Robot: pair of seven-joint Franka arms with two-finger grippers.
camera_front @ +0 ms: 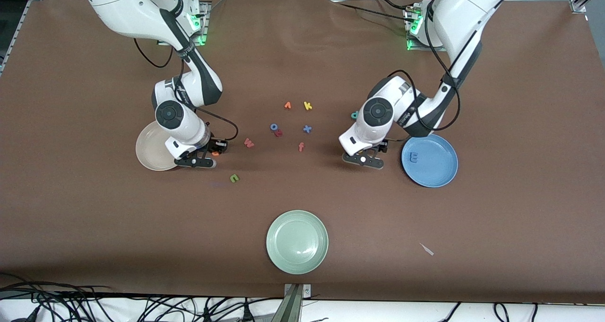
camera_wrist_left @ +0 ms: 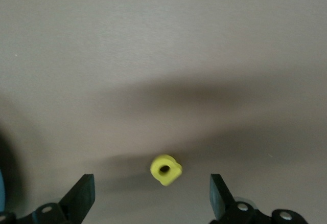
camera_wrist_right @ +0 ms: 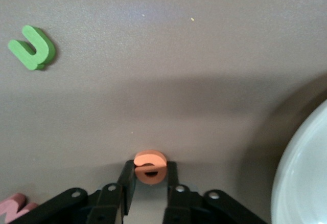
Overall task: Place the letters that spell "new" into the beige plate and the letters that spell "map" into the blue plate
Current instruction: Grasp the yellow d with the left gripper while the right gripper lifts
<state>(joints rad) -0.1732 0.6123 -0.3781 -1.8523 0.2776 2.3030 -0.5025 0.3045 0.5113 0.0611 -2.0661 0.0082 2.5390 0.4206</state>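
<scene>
My right gripper (camera_wrist_right: pixel 149 174) is shut on the orange e (camera_wrist_right: pixel 149 166), low over the table beside the beige plate (camera_front: pixel 150 148). The green n (camera_wrist_right: pixel 32 47) lies nearer the front camera, and the pinkish w (camera_front: pixel 249 143) lies beside the e toward the table's middle. My left gripper (camera_wrist_left: pixel 152 187) hangs open over the yellow round-bowled letter (camera_wrist_left: pixel 166 170), which lies on the table between its fingers, untouched, beside the blue plate (camera_front: pixel 437 173). The blue m (camera_front: pixel 414 158) lies in that plate. The teal letter (camera_front: pixel 354 115) sits farther from the camera, by the left arm's wrist.
Mid-table lie an orange v-shape (camera_front: pixel 287 105), a yellow k (camera_front: pixel 307 106), a blue o (camera_front: pixel 273 126) with a red piece against it, a blue x (camera_front: pixel 307 129) and a salmon f (camera_front: pixel 301 146). A pale green plate (camera_front: pixel 297 261) stands near the front edge.
</scene>
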